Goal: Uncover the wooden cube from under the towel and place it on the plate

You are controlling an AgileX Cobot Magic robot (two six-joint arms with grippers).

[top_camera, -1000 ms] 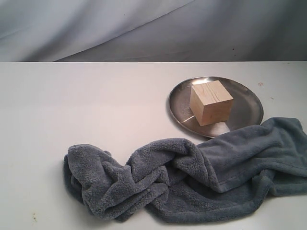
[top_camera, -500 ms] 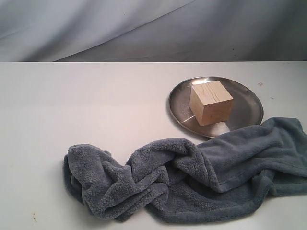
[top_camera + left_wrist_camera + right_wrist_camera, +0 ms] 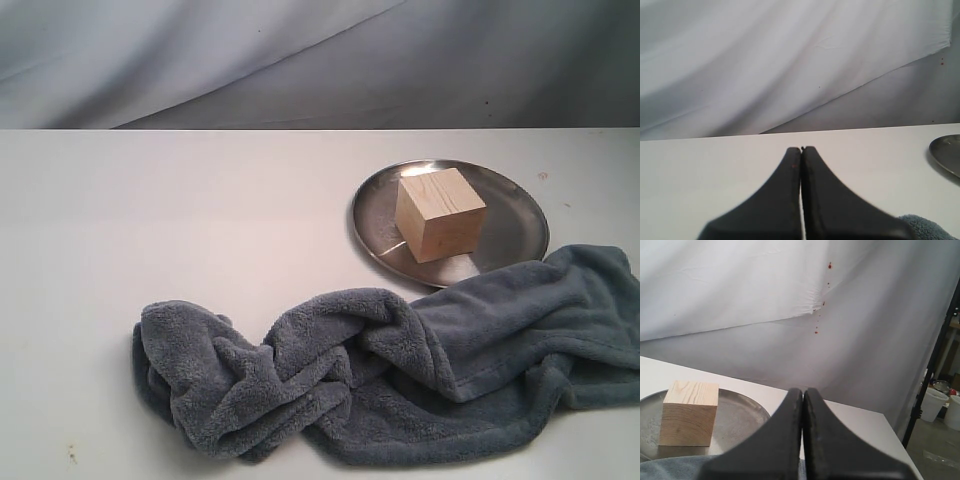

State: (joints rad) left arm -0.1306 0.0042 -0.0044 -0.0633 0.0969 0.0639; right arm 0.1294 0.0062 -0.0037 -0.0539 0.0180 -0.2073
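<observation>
Cube [image 3: 440,213] of pale grainy wood is seated on the shiny round metal plate [image 3: 515,215] (rim touched by the fluffy, bunched blue-grey towel [image 3: 400,370]). Left gripper [image 3: 801,148] and right gripper [image 3: 803,390] are seen closed, empty.

White tabletop [image 3: 200,220], creased pale backdrop sheet [image 3: 300,60] behind it, black stand [image 3: 932,362], white buckets [image 3: 932,404] beyond

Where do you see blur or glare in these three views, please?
Exterior view: evenly lit and sharp, with a soft sheen on the plate around the wooden cube. Left wrist view: the left claw is blurred up close. Right wrist view: the right claw is blurred too, the cube crisp.
</observation>
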